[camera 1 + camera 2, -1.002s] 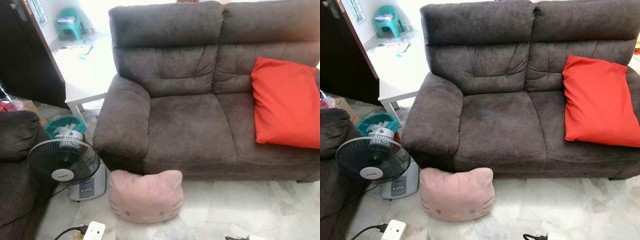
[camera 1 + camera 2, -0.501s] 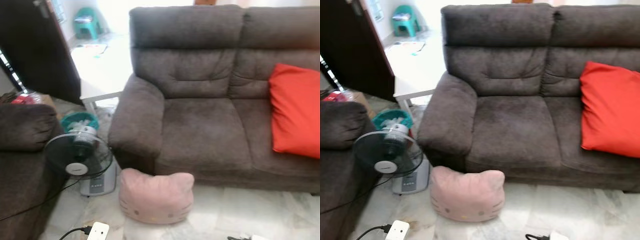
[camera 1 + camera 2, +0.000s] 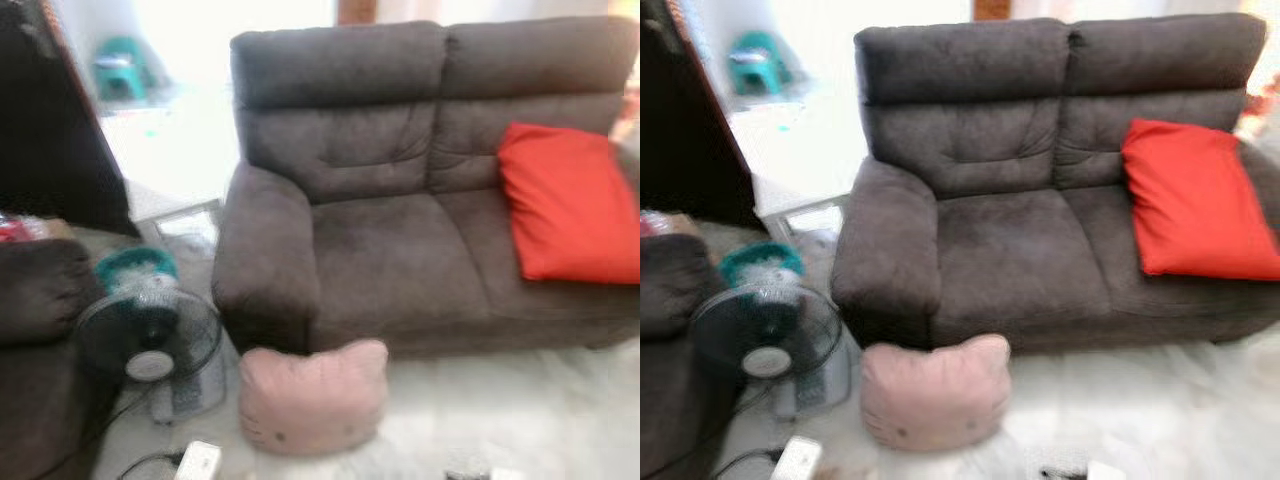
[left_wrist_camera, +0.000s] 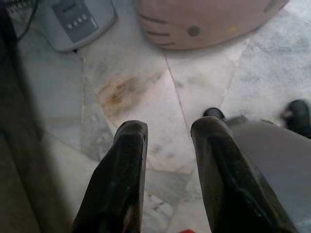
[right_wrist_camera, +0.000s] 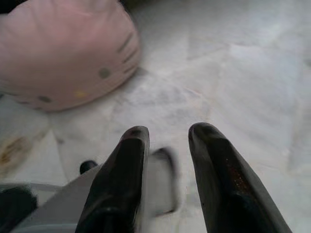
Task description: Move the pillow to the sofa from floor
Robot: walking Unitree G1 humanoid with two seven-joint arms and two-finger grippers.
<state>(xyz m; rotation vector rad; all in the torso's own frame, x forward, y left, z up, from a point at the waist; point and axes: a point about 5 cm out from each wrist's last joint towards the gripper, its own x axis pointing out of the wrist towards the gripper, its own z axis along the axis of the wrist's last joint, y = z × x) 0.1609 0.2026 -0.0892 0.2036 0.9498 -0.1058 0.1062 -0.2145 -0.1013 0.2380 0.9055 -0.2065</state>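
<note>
- Both my jaws hang low over the marble floor (image 4: 131,92); the left jaws (image 4: 165,133) stand parted with nothing between the fingers, and the right jaws (image 5: 167,136) stand parted the same way, also holding nothing.
- Ahead of both jaws, beyond the fingertips and not touched by either, lies the pink cat-face pillow (image 3: 312,398) on the floor; the left wrist view shows its whiskered lower edge, the right wrist view its rounded side.
- From the head views, the pillow sits just in front of the sofa (image 3: 400,250), at the foot of its near armrest.
- On the sofa's far seat, a red cushion (image 3: 568,205) leans against the backrest.
- Beside the pillow, on my left-jaws side, stands a floor fan (image 3: 150,345), with its grey base (image 4: 75,22) on the marble ahead of the left jaws.
- Behind the fan sits a teal basket (image 3: 135,268).
- A white part of my left arm shows near the fan.
- At my far left is the arm of a second dark sofa (image 3: 35,290).
- The head views are blurred.
</note>
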